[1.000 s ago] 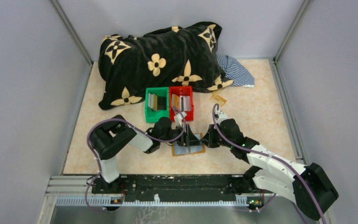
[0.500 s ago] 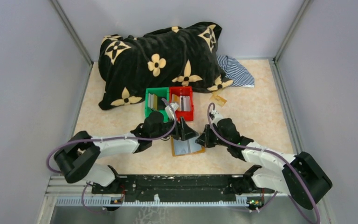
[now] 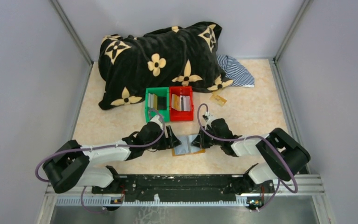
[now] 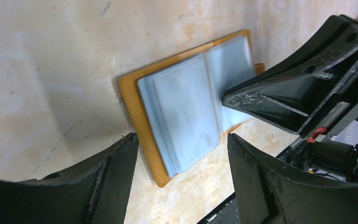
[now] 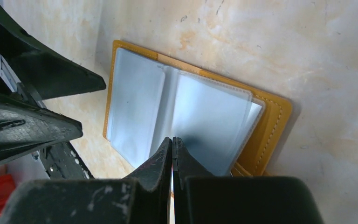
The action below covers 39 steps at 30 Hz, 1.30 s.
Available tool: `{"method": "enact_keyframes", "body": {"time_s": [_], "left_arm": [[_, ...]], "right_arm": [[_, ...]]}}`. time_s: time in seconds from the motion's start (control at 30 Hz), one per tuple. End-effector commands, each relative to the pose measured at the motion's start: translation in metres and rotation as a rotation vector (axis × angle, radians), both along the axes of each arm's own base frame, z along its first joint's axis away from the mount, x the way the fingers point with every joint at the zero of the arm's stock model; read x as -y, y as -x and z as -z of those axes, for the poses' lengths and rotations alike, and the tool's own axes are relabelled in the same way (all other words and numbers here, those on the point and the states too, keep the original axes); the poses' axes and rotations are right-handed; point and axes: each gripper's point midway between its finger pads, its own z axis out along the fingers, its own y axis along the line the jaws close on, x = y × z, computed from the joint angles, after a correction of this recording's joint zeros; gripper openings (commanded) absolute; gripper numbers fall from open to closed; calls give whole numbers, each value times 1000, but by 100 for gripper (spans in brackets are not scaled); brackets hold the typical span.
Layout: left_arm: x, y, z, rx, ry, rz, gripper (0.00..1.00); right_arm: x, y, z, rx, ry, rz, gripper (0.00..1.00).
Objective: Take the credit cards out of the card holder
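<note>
The card holder (image 3: 186,145) lies open on the table, tan leather with clear grey-blue sleeves. It also shows in the left wrist view (image 4: 186,112) and the right wrist view (image 5: 186,116). No card shows in its sleeves. Gold and grey credit cards stand in the green bin (image 3: 153,100) and the red bin (image 3: 181,102). My left gripper (image 3: 171,138) is open and empty at the holder's left edge, its fingers (image 4: 116,177) spread. My right gripper (image 3: 199,140) is shut, with its tips (image 5: 172,140) on the holder's sleeves near the fold.
The green bin (image 3: 148,113) and the red bin (image 3: 190,113) stand side by side just behind the holder. A black flowered pillow (image 3: 158,60) and a striped cloth (image 3: 235,70) lie at the back. A small tan tag (image 3: 218,98) lies to the right of the red bin.
My left gripper has moved left to the holder's left edge. My right gripper has shifted left onto the holder.
</note>
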Motion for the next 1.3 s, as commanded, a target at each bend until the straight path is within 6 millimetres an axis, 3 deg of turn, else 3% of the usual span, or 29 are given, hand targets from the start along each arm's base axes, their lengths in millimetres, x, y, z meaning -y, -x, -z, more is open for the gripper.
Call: {"method": "enact_keyframes", "body": {"time_s": [0.0, 0.33, 0.63, 1.27], "left_arm": [[-5, 1, 9, -38, -10, -51, 76], [9, -3, -1, -16, 19, -9, 76], [3, -10, -23, 43, 18, -40, 75], [33, -6, -15, -1, 82, 55, 75]], "right_arm": [[-10, -3, -5, 31, -53, -22, 0], [-8, 0, 6, 14, -31, -24, 0], [-9, 2, 10, 6, -37, -26, 0], [-5, 6, 15, -7, -29, -21, 0]]}}
